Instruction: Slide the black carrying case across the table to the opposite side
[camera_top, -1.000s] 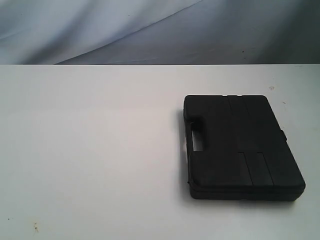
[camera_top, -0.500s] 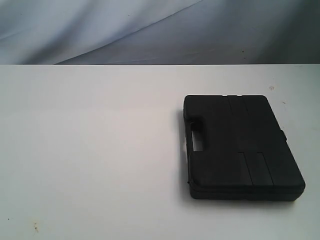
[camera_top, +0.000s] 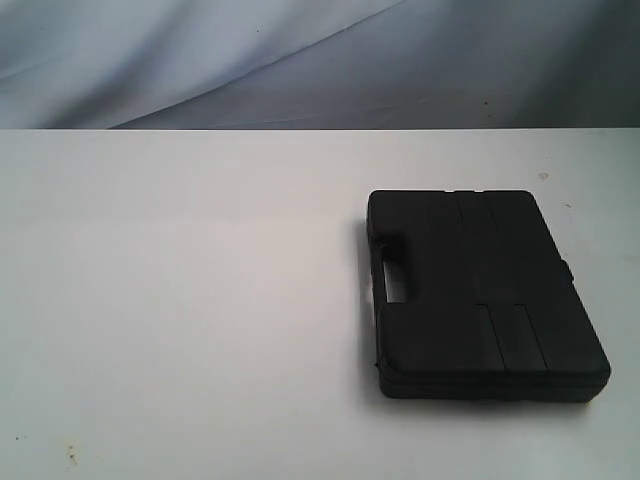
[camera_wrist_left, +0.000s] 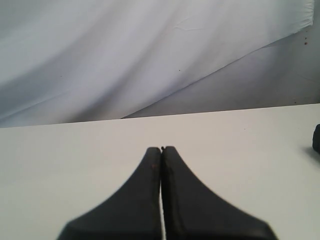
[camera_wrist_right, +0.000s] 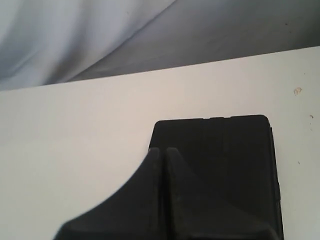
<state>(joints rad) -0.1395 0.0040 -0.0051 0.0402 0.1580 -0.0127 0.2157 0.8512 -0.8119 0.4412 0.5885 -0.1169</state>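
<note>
The black carrying case (camera_top: 480, 292) lies flat on the right half of the white table (camera_top: 190, 300), its handle cut-out facing left. Neither arm shows in the exterior view. In the right wrist view my right gripper (camera_wrist_right: 161, 150) is shut with nothing in it, its tips in front of the case (camera_wrist_right: 225, 150) near the case's left edge; whether they touch cannot be told. My left gripper (camera_wrist_left: 161, 149) is shut and empty over bare table (camera_wrist_left: 75, 160). A sliver of the case (camera_wrist_left: 316, 139) shows at the edge of the left wrist view.
A grey draped cloth (camera_top: 300, 60) hangs behind the table's far edge. Small specks mark the tabletop near the front left (camera_top: 70, 455) and at the far right (camera_top: 543, 177). Bare white surface stretches left of the case.
</note>
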